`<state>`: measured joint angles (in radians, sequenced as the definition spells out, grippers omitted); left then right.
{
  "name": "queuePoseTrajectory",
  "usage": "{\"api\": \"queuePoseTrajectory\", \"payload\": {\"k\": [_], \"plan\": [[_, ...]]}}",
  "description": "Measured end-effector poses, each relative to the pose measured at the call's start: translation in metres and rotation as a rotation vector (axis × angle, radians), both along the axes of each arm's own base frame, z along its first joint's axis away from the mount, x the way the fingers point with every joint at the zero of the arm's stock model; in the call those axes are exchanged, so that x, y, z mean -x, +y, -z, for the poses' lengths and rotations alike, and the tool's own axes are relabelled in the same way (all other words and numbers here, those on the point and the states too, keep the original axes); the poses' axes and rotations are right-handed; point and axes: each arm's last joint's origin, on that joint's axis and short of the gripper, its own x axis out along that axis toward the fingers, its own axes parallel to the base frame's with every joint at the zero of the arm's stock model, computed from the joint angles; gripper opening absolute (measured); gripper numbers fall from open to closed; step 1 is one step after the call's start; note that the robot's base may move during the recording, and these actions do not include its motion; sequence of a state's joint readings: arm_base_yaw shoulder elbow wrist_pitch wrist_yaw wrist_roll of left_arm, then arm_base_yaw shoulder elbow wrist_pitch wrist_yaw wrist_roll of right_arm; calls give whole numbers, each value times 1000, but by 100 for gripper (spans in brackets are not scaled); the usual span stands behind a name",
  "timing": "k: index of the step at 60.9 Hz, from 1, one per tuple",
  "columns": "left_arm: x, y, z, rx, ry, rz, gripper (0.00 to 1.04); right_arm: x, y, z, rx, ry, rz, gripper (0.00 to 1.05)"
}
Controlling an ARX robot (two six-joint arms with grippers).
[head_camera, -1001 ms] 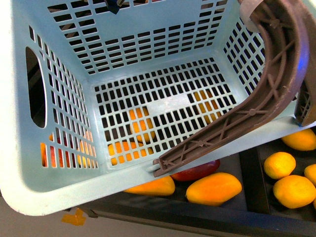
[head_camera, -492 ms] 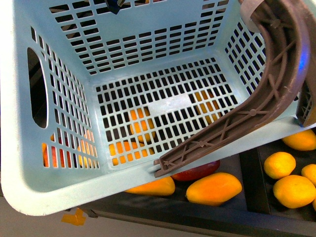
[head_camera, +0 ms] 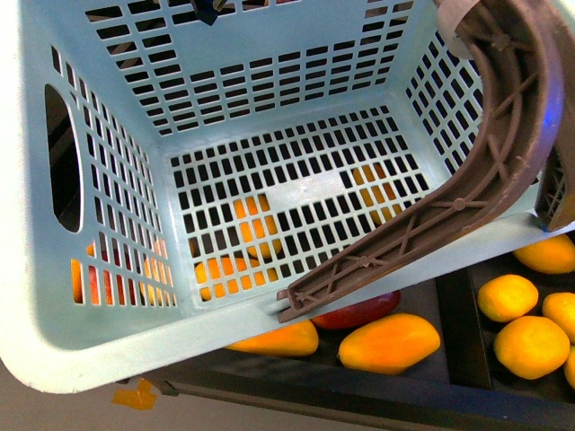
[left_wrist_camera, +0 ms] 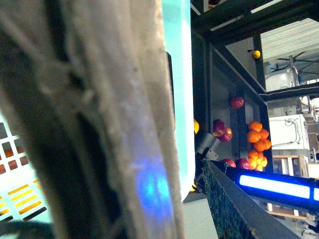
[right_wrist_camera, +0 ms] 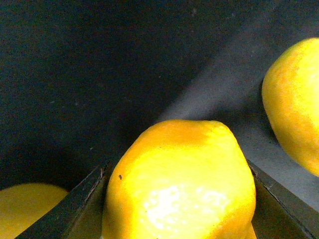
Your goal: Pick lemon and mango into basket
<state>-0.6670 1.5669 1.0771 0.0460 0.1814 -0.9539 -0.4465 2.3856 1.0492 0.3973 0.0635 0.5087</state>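
The turquoise basket (head_camera: 269, 99) fills the front view, tilted, with nothing inside it. Its brown handle (head_camera: 467, 189) swings across the right side. My left gripper (left_wrist_camera: 192, 189) is shut on the basket, whose handle shows blurred and very close in the left wrist view. My right gripper (right_wrist_camera: 179, 219) is shut on the lemon (right_wrist_camera: 179, 179), which sits between the dark fingers (right_wrist_camera: 70, 204) above a dark bin. The red mango (head_camera: 359, 312) lies in the bin below the basket, mostly hidden by the rim. Neither gripper shows clearly in the front view.
Orange-yellow mangoes (head_camera: 388, 343) lie beside the red mango, and more show through the basket's slots. Other lemons (head_camera: 532, 346) lie in the right bin behind a dark divider (head_camera: 452, 323). Two more lemons (right_wrist_camera: 294, 104) flank the held one. Shelves of red and orange fruit (left_wrist_camera: 256, 144) stand beyond.
The basket has shifted very slightly in the front view. The lemons in the right bin have moved slightly to the left.
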Motion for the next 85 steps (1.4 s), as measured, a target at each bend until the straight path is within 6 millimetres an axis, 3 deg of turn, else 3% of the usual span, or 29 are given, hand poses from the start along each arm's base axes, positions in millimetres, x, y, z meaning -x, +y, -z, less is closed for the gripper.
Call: {"api": "queuePoseTrajectory", "payload": {"k": [26,35,43,51,57,63,85], "plan": [[0,0,0,0,0,0,28,61,26,-122,37,-311,-353,66],[0,0,0,0,0,0,28,83,40,-182,67,-472,-387,66],[0,0,0,0,0,0,28,96,62,-220,82,-569,-419,66],[0,0,0,0,0,0,28,105,99,-253,76,-668,-465,66],[0,0,0,0,0,0,28,109,136,-269,70,-719,-509,66],[0,0,0,0,0,1,28,106,162,-272,62,-730,-548,66],[0,0,0,0,0,0,28,97,232,-265,37,-687,-676,66]]}}
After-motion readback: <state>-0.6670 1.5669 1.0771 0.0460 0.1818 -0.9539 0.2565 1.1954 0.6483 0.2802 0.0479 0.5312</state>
